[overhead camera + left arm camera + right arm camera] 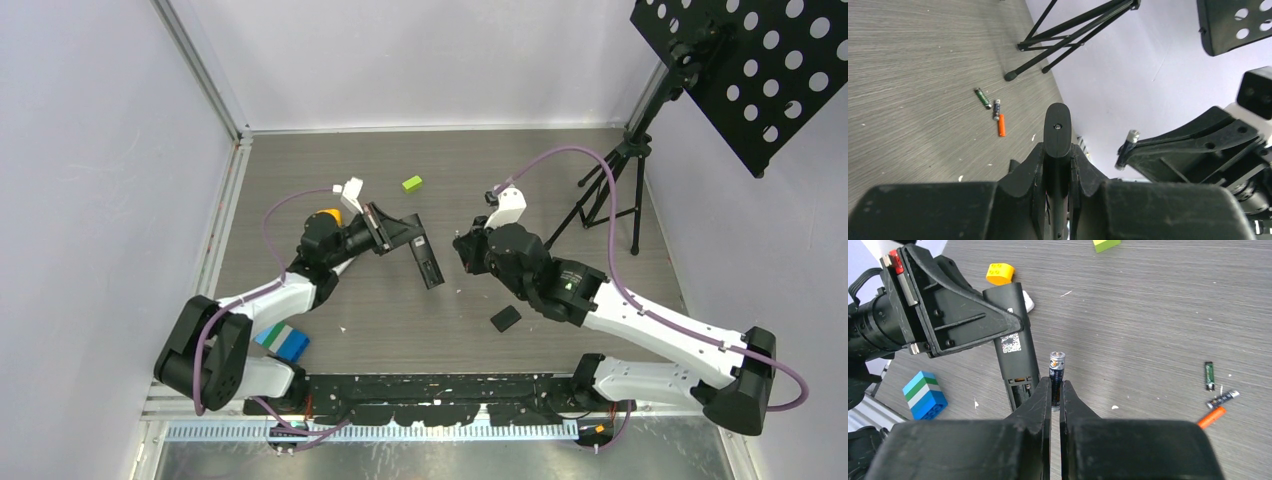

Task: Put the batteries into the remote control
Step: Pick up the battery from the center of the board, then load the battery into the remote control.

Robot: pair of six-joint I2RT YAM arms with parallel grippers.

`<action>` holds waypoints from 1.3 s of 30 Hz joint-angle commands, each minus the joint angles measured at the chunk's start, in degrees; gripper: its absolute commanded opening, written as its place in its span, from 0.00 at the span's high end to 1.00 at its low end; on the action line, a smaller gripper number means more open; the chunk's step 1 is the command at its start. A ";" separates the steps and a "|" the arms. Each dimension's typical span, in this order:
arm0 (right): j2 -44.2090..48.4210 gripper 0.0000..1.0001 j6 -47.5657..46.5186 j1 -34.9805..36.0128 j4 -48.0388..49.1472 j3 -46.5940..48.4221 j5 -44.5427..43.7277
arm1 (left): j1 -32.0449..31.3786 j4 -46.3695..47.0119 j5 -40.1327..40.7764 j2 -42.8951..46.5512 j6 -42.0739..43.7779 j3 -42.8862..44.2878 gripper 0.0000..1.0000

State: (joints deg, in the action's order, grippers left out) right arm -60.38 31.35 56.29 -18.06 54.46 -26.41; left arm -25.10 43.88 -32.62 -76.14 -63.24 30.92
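My left gripper (398,236) is shut on a black remote control (427,264) and holds it over the middle of the table. In the right wrist view the remote (1014,352) shows its open battery compartment (1021,390). My right gripper (1055,386) is shut on a dark battery (1056,374), held upright just right of that compartment. Three loose batteries lie on the table: a green-black one (1209,375), a dark one (1222,399) and an orange one (1212,417). They also show in the left wrist view, where the orange one (1001,125) lies nearest my left gripper (1057,150).
A small black cover plate (505,318) lies near the right arm. A green block (411,183), a yellow block (328,215) and a blue-green-white block (283,340) lie on the table. A black tripod (610,190) with a perforated panel stands at the back right.
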 commanded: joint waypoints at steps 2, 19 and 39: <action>-0.52 0.99 -1.68 1.07 7.81 -1.05 3.67 | -0.21 1.43 1.44 2.69 -5.57 2.68 1.00; -6.31 0.96 -6.11 4.02 7.07 0.86 7.90 | -0.21 7.28 1.76 0.90 -13.66 2.14 1.00; -5.27 0.73 -4.14 4.16 5.98 0.49 11.23 | -0.21 8.77 2.28 0.91 -14.98 1.56 1.00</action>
State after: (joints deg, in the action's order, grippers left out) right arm -66.87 26.55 60.05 -12.03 53.67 -15.97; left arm -25.10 46.70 -30.46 -75.75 -76.34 31.68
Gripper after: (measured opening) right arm 0.264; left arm 0.163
